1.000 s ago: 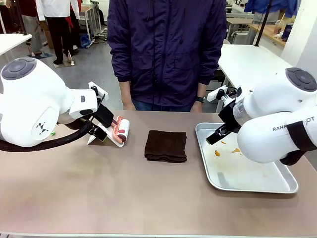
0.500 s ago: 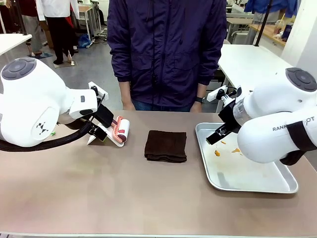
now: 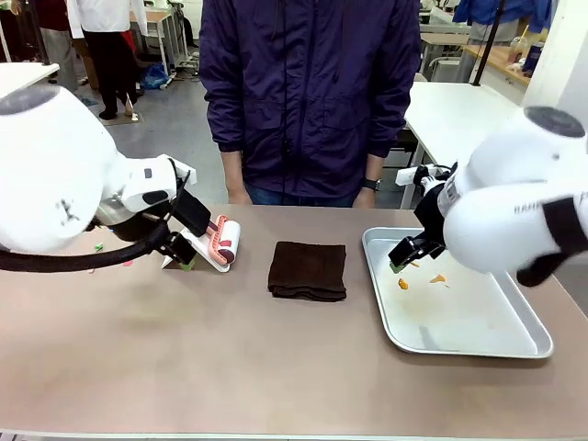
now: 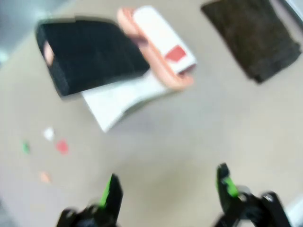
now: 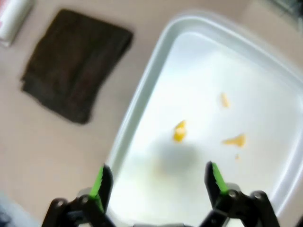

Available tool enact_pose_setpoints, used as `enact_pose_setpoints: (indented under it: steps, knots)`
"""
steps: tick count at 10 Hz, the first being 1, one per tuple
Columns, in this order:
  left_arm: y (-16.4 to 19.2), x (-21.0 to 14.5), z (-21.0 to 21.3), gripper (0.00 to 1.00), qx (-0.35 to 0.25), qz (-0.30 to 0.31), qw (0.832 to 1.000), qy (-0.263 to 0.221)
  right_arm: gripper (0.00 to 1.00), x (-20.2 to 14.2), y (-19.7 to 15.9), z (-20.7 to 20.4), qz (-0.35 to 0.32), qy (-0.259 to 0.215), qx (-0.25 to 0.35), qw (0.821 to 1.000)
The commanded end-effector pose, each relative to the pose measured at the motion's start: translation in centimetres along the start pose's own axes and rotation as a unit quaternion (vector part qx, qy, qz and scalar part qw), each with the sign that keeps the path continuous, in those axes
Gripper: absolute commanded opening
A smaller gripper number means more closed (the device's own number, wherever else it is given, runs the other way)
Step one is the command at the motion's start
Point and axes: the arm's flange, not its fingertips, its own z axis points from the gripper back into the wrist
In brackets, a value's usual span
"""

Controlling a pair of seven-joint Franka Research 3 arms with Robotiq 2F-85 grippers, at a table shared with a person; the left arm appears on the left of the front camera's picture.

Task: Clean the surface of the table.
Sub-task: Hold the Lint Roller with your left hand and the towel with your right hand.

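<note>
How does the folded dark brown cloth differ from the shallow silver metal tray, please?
The folded dark brown cloth is matte fabric, smaller, lying mid-table; the shallow silver metal tray is shiny, larger, toward the robot's right. The cloth carries nothing; the tray holds small orange scraps. Both lie flat on the brownish-tan table.

left arm [image 3: 55, 175]: bulk swung up-left | right arm [image 3: 514, 216]: lifted | right jaws: edged rightward over tray [image 3: 514, 347]
</note>
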Motion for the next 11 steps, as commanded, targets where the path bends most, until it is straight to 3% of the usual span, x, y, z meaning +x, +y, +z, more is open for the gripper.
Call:
enact_pose_setpoints:
  steps: [1, 2, 3, 4, 6, 9, 11]
  knots:
    - [0.8, -0.3, 4.9, 1.0, -0.036, 0.084, 0.995, 0.035, 1.0, 0.7, -0.8, 4.1, -0.051, 0.021, 0.13, 0.99]
    - [1.3, -0.8, 6.2, 1.0, -0.058, 0.109, 0.992, 0.027, 1.0, 0.1, -1.7, 5.7, -0.077, 0.014, 0.162, 0.984]
    - [2.7, -1.7, 7.6, 1.0, -0.113, 0.138, 0.984, 0.015, 1.0, -1.1, -2.5, 7.3, -0.108, 0.01, 0.2, 0.974]
    - [4.2, -2.6, 8.9, 1.0, -0.191, 0.122, 0.974, 0.008, 1.0, -2.5, -3.8, 8.8, -0.147, 0.004, 0.231, 0.962]
    - [8.4, -5.0, 11.2, 1.0, -0.301, 0.123, 0.945, -0.039, 1.0, -6.4, -7.2, 11.5, -0.22, -0.045, 0.312, 0.923]
    - [15.7, -11.1, 13.0, 1.0, -0.351, 0.17, 0.913, -0.123, 1.0, -13.4, -13.7, 13.5, -0.333, -0.138, 0.374, 0.854]
    - [20.7, -15.1, 11.9, 1.0, -0.389, 0.215, 0.879, -0.173, 1.0, -17.0, -17.2, 13.6, -0.376, -0.178, 0.386, 0.823]
